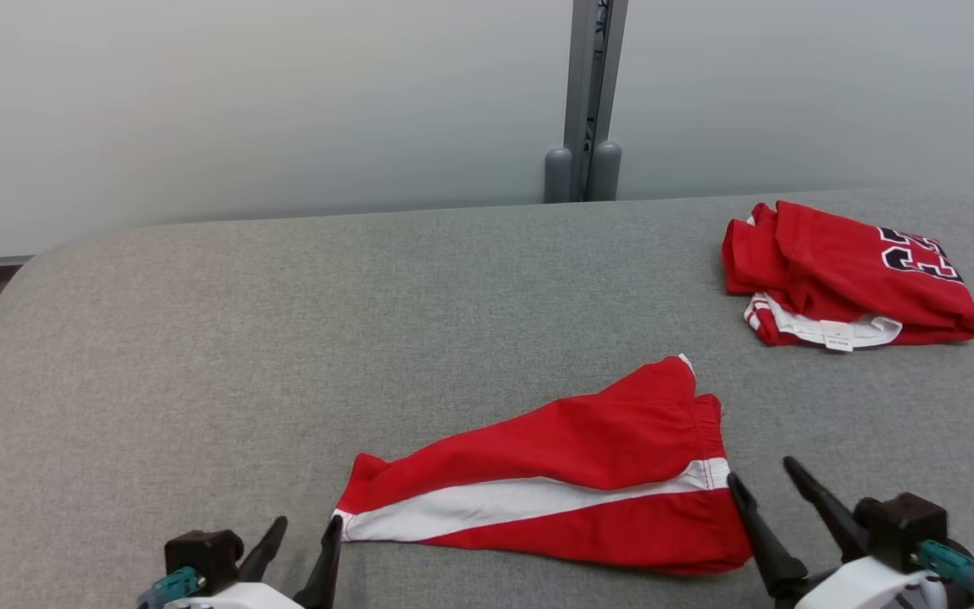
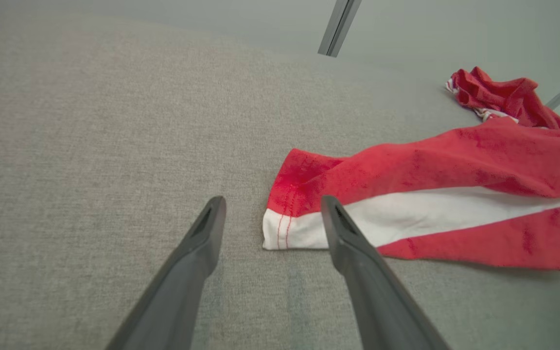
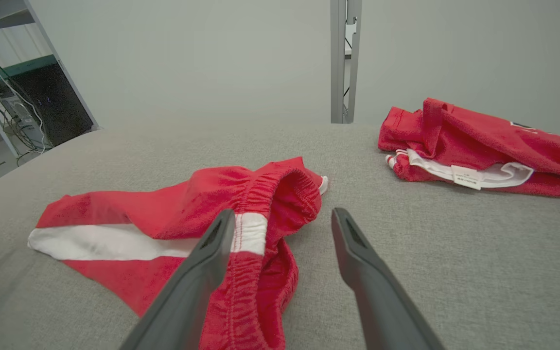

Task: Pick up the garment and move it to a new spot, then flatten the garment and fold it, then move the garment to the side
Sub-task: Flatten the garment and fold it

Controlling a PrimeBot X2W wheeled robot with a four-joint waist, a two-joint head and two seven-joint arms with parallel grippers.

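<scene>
Red shorts [image 1: 571, 474] lying on grey table [image 1: 199, 338], front centre, a gripper at each end.
Leg hem beside left gripper [image 1: 308, 523], waistband beside right gripper [image 1: 763, 472]; both spread open and empty, likely staged for a two-ended lift. Folded jersey [image 1: 850, 271] well apart.

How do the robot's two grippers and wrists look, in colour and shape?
Both the left gripper and the right gripper have two long, dark grey fingers that narrow to a point. Behind each sits a black boxy block with a teal plug, on a rounded white wrist shell.
</scene>
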